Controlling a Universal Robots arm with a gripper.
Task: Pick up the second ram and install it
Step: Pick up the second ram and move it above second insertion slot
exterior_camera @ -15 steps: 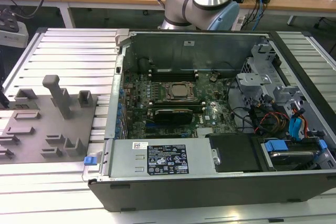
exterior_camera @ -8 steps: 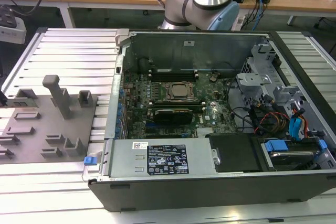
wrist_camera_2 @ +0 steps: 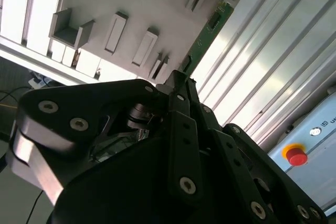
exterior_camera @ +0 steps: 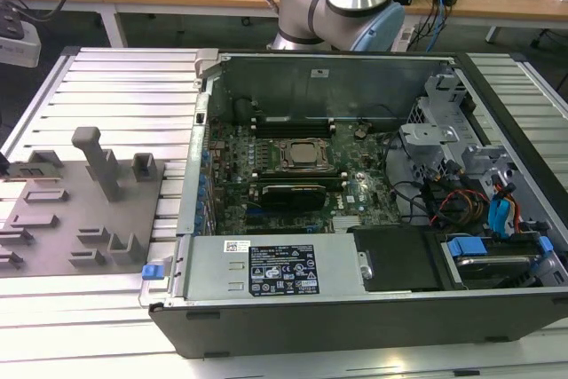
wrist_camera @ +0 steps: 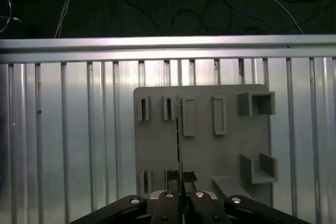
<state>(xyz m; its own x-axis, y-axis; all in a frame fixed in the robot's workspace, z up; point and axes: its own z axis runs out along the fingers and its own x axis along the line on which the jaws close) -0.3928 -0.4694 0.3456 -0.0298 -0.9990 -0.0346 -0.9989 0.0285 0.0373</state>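
while the end effector (wrist_camera: 179,196) is clamped on the thin green ram stick (wrist_camera: 179,140), that stick juts straight out beyond its fingertips, edge-on in the first wrist view, with the grey slotted plate (wrist_camera: 205,150) and ribbed bench (wrist_camera: 73,129) beyond.

Not much I can actually read here, tbh. In the exterior view the metal power supply cover (exterior_camera: 209,268) has a big black-and-white label (exterior_camera: 282,270) packed with fine print and little marks, plus a small white barcode sticker (exterior_camera: 237,246) next to it. Can't make out a word on either. There's a pale sticker (exterior_camera: 321,73) on the case's back wall, same story. In the second wrist view a light box (wrist_camera_2: 320,150) with a red button (wrist_camera_2: 296,157) carries dark letters (wrist_camera_2: 326,124) cut off at the edge. The second ram (wrist_camera_2: 206,39) pinched in my gripper (wrist_camera_2: 177,81) shows no print I can read.
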